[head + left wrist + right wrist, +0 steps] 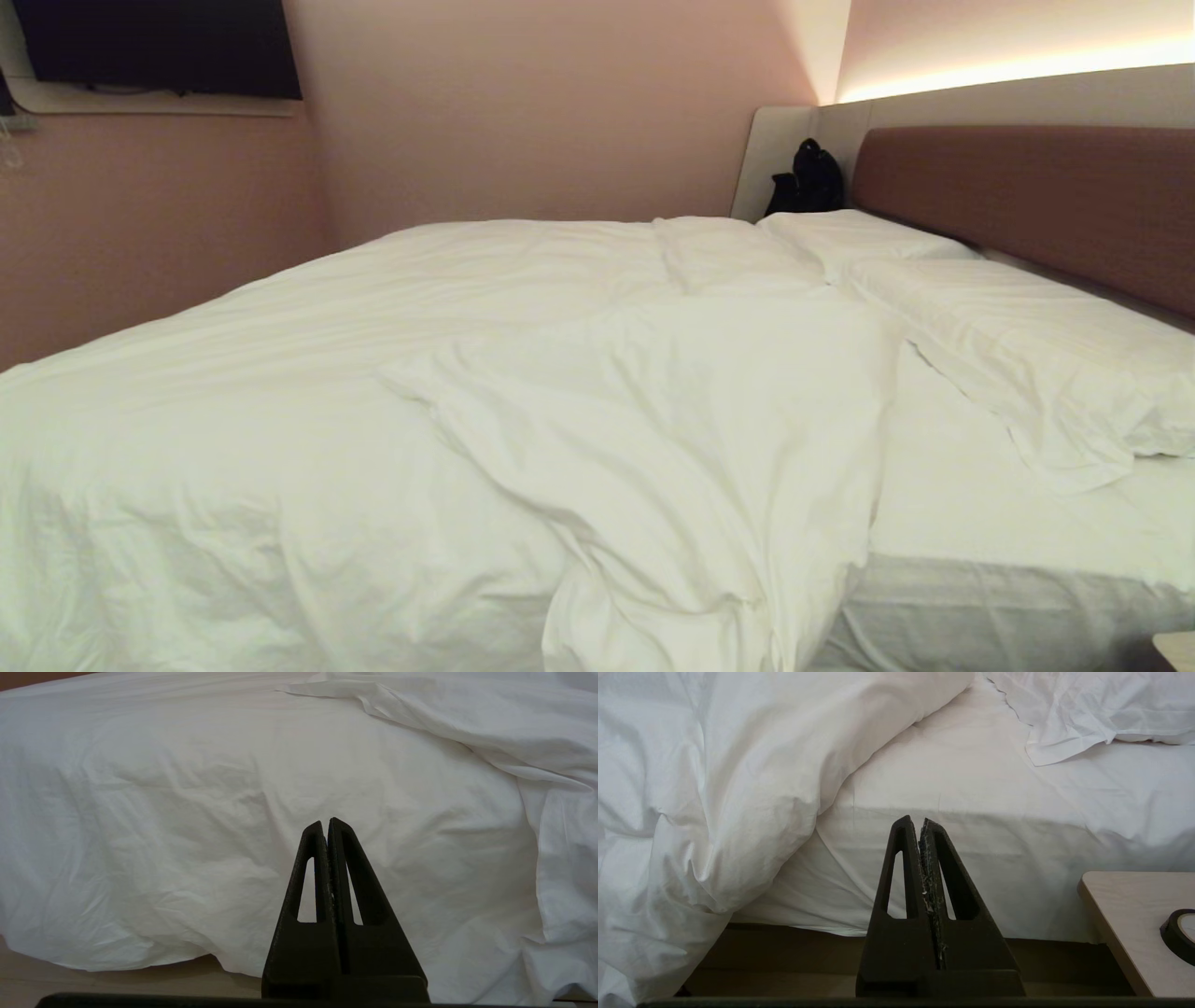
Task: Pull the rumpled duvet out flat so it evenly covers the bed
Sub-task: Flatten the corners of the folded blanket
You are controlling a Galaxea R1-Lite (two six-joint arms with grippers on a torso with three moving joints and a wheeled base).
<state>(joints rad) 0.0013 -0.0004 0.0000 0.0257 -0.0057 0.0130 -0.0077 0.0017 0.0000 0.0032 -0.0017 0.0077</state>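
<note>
The puffy white duvet (392, 373) lies rumpled over the left and middle of the bed (990, 523), with a thick fold (672, 439) running toward the near edge and draping over the side. Bare mattress sheet shows on the right near the headboard. Neither arm appears in the head view. My left gripper (326, 823) is shut and empty, held short of the duvet's hanging side (233, 835). My right gripper (914, 822) is shut and empty too, facing the sheeted mattress side (1017, 858), with the duvet's draped corner (738, 812) off to one side.
Two white pillows (1027, 345) lie along the brown headboard (1036, 196). A black bag (810, 179) sits at the far corner. A pale bedside table (1134, 919) with a dark round object (1181, 933) stands beside the bed. A dark screen (159, 47) hangs on the wall.
</note>
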